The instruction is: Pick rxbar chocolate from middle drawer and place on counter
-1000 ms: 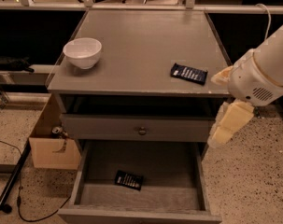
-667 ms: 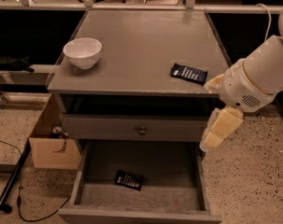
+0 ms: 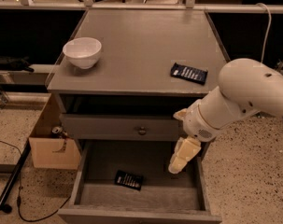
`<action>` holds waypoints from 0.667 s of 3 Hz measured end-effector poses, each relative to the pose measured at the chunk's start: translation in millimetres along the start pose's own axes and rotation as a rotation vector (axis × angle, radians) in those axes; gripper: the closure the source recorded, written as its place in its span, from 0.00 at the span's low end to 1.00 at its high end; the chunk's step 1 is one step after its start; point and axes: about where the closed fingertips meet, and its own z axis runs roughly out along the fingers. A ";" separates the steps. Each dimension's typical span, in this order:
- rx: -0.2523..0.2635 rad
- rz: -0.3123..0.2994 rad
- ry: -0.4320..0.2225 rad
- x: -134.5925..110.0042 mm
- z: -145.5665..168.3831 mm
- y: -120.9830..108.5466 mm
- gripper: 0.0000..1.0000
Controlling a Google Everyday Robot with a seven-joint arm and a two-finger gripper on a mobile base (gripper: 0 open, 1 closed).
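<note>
The rxbar chocolate [image 3: 129,179], a small black-wrapped bar with white print, lies flat on the floor of the open middle drawer [image 3: 155,196], left of centre. My gripper [image 3: 180,157] hangs on the white arm over the right side of the drawer. It is above and to the right of the bar and apart from it. The grey counter [image 3: 141,41] tops the cabinet.
A dark navy bar [image 3: 188,73] lies on the counter's right side and a white bowl [image 3: 82,52] stands at its left. A shallow drawer front with a round knob [image 3: 142,131] sits above the open drawer. A cardboard box [image 3: 51,149] stands on the floor at left.
My arm has swung left and down. The gripper has moved from beside the cabinet's right edge to over the right part of the open drawer.
</note>
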 end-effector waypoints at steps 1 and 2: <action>0.000 0.000 0.000 0.0 0.1 0.0 0.00; 0.031 0.078 0.004 11.8 31.3 8.3 0.00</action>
